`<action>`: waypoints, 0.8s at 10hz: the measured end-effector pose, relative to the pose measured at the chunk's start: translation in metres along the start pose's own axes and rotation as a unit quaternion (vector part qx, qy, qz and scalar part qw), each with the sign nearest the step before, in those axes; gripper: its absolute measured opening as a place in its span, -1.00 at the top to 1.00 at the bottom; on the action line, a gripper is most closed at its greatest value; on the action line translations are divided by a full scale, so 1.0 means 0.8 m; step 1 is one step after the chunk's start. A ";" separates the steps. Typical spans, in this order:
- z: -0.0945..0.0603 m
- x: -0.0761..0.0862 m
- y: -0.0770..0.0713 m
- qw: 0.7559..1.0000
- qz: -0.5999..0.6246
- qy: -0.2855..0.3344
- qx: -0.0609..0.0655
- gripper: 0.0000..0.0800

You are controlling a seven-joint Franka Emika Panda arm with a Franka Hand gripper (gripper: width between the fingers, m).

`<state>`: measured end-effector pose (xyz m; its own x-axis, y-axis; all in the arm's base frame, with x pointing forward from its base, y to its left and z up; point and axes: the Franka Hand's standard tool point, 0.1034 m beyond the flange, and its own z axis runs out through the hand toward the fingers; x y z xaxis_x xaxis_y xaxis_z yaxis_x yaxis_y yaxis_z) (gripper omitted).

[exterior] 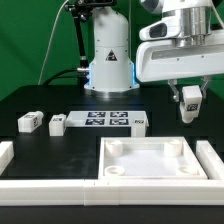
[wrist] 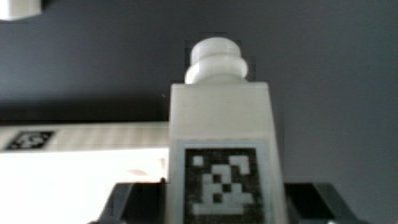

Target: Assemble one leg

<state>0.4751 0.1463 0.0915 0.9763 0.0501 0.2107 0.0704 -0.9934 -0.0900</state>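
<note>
My gripper point(exterior: 189, 112) is shut on a white leg point(exterior: 190, 101) and holds it in the air above the table, behind the right part of the large white square panel point(exterior: 150, 160) in the exterior view. In the wrist view the held leg point(wrist: 222, 130) fills the middle, tag face toward the camera, its rounded peg end pointing away; dark fingers point(wrist: 134, 203) sit on both sides of it. Three more legs lie on the black table: one at the exterior view's left point(exterior: 28, 122), one beside it point(exterior: 57, 124), one just right of the marker board point(exterior: 140, 122).
The marker board point(exterior: 105, 119) lies on the table in front of the robot base point(exterior: 108, 65). White rails edge the work area at the front point(exterior: 50, 184), left point(exterior: 5, 152) and right point(exterior: 212, 160). A white edge with a tag shows in the wrist view point(wrist: 71, 140).
</note>
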 end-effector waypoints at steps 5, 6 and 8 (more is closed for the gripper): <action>-0.009 0.042 0.053 0.996 -0.090 0.020 -0.013 0.27; -0.010 0.047 0.051 0.996 -0.087 0.026 -0.013 0.27; -0.008 0.045 0.051 0.996 -0.090 0.024 -0.012 0.27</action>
<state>0.5117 0.1070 0.1020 0.9375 0.2222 0.2679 0.2367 -0.9713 -0.0228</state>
